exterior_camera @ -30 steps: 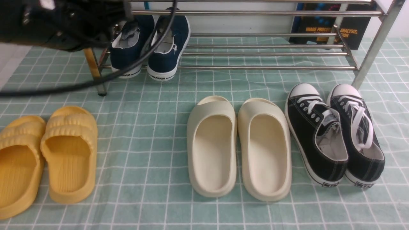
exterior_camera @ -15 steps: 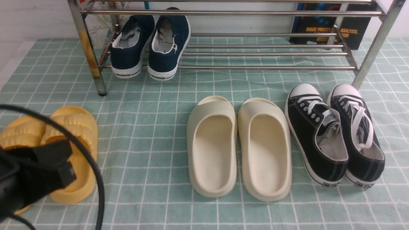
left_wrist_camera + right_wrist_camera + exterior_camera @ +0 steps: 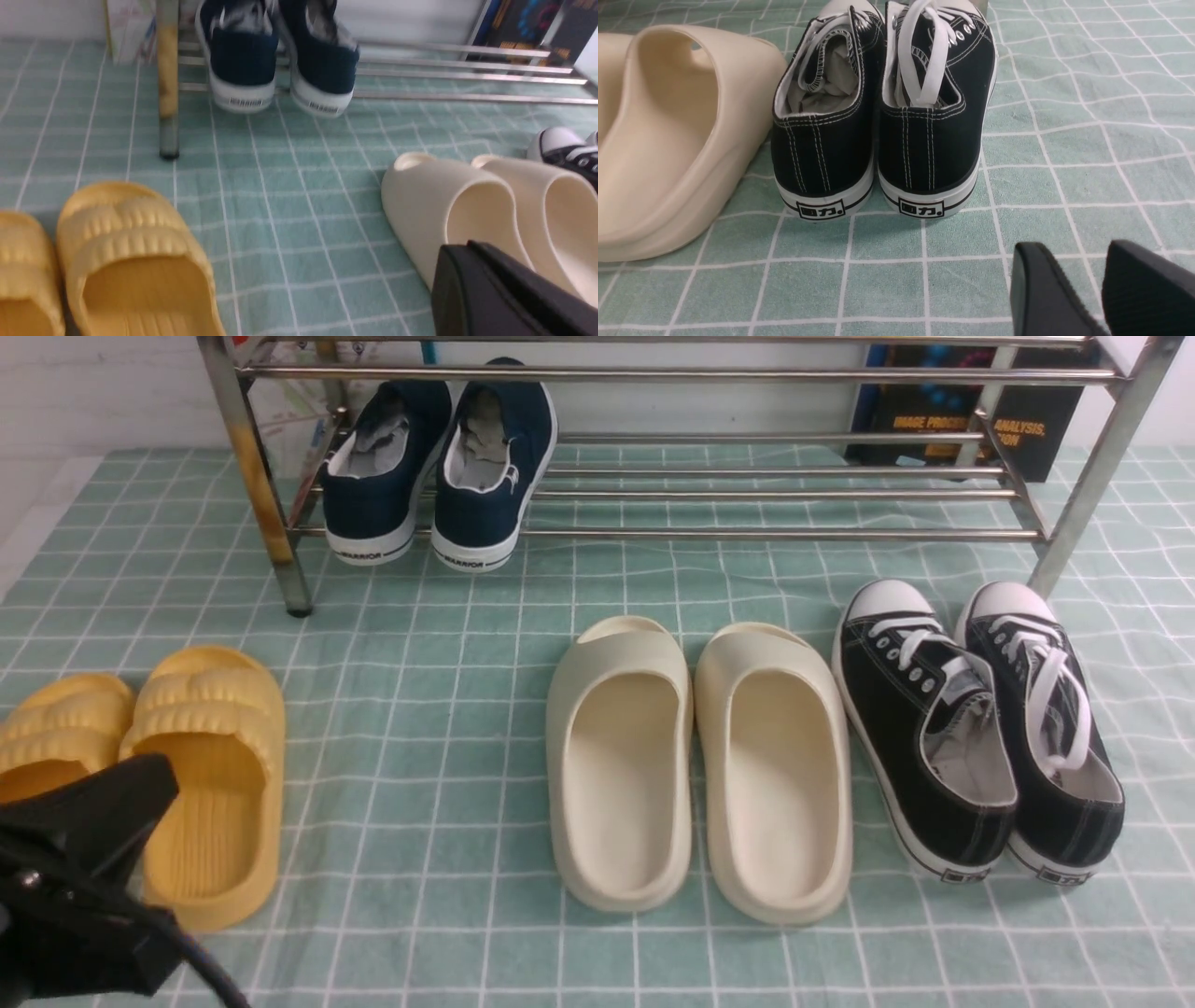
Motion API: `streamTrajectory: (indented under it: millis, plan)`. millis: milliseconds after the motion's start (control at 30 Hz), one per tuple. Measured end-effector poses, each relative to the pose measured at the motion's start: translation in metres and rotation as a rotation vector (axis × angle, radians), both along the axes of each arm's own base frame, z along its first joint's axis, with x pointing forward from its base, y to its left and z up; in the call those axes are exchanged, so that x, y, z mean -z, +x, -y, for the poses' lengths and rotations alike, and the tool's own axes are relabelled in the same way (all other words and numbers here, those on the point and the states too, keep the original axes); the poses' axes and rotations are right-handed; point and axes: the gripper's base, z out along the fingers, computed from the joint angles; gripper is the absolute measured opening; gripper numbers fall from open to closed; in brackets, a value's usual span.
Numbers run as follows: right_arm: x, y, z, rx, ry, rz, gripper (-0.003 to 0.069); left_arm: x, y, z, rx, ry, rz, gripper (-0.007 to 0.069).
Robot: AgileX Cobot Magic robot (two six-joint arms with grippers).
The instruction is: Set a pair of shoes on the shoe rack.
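The pair of shoes, two navy slip-ons with white soles, stands side by side on the lower tubes of the shoe rack (image 3: 747,532) at its left end: one (image 3: 373,476) and the other (image 3: 490,467), heels toward me. The left wrist view shows both shoes (image 3: 243,60) (image 3: 322,65) on the rack (image 3: 467,74). My left gripper (image 3: 462,254) is shut and empty, well above the cloth, well back from the rack. My left arm (image 3: 75,877) fills the front view's bottom-left corner. My right gripper (image 3: 1078,252) is open and empty behind the black sneakers.
On the green checked cloth (image 3: 448,709) in front of the rack lie yellow slides (image 3: 215,775), cream slides (image 3: 616,765) and black lace-up sneakers (image 3: 980,728). A dark book (image 3: 934,420) stands behind the rack's right end.
My left arm has pulled back from the rack's left end down to the near-left corner, over the yellow slides. The navy shoes stay on the rack.
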Motion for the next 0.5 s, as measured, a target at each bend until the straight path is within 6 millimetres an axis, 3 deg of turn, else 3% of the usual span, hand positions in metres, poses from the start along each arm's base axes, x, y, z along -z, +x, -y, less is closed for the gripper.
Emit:
streamTrajectory:
  millis: [167,200,400,500]
  plan:
    - [0.000,0.000,0.000,0.000,0.000,0.000,0.0239,0.020,-0.024,-0.008,0.006,-0.001,0.119,-0.0013]
    - [0.000,0.000,0.000,0.000,0.000,0.000,0.0239,0.034,-0.033,-0.012,-0.008,-0.006,0.129,-0.0013]
    - [0.000,0.000,0.000,0.000,0.000,0.000,0.0239,0.082,-0.035,-0.019,-0.118,0.010,-0.059,-0.0013]
    - [0.000,0.000,0.000,0.000,0.000,0.000,0.0239,0.093,-0.035,-0.021,-0.163,-0.017,-0.133,-0.0013]
